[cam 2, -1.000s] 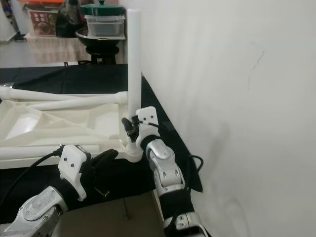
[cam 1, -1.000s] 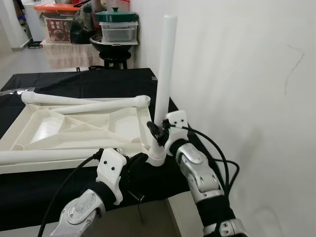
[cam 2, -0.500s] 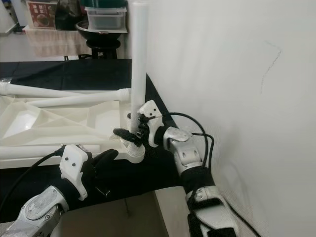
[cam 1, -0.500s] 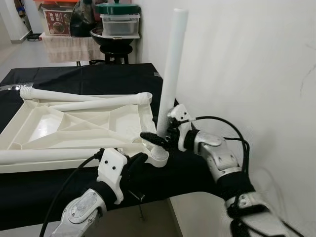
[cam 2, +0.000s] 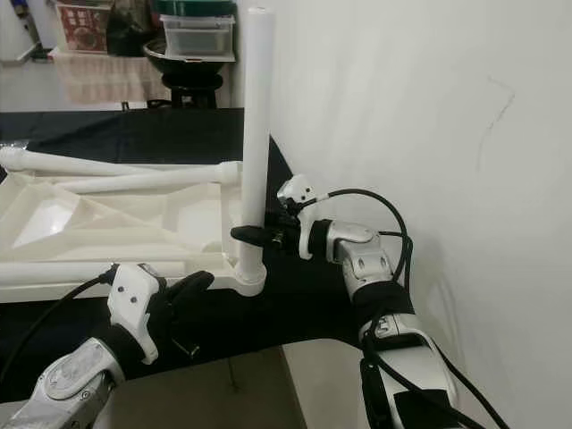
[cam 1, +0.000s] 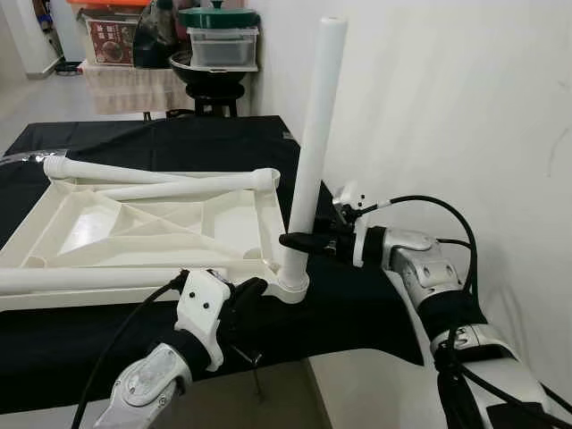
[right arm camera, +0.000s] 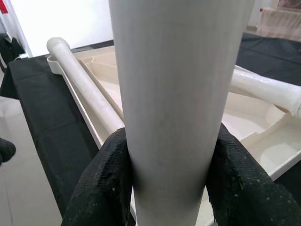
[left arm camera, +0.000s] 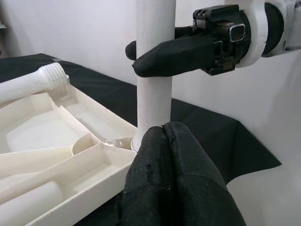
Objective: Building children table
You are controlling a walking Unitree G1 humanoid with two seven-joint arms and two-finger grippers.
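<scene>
White plastic leg (cam 1: pixel 313 147) stands upright in the tabletop (cam 1: pixel 143 223) corner (5 o'clock), clamped by right gripper (cam 1: pixel 299 239); left gripper (left arm camera: pixel 164 160) is pressed closed below it.

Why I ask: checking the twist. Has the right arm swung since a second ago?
Yes. The right gripper stays clamped on the upright leg, but its arm swung out toward the wall.
</scene>
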